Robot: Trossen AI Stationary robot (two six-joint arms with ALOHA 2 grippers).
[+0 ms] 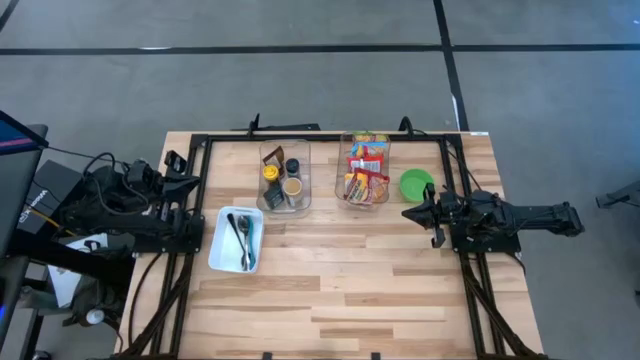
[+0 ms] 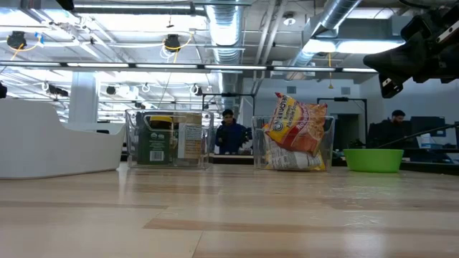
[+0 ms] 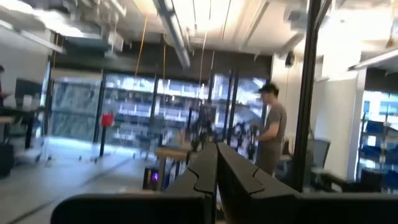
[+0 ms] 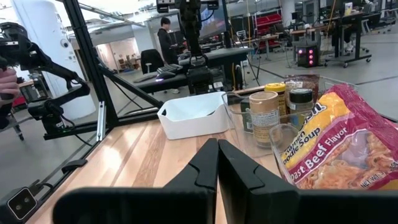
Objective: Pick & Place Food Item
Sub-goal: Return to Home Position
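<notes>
At the table (image 1: 330, 290), left hand (image 3: 217, 147) and right hand (image 1: 408, 213) hang closed, empty.

The tabletop (image 1: 340, 290) is pale wood in striped planks. A white bin (image 1: 221, 256) holds a black spoon (image 1: 243, 238). The bowl (image 1: 416, 184) is bright green, the noodle packs (image 1: 365, 178) red, orange and yellow.

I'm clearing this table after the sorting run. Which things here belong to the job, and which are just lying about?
Job:
left transparent bin holding seasoning cans
right transparent bin holding noodle packs
white bin holding cutlery
left gripper and right gripper, both shut

Lying about:
green bowl, apparently empty, beside the right transparent bin
</notes>
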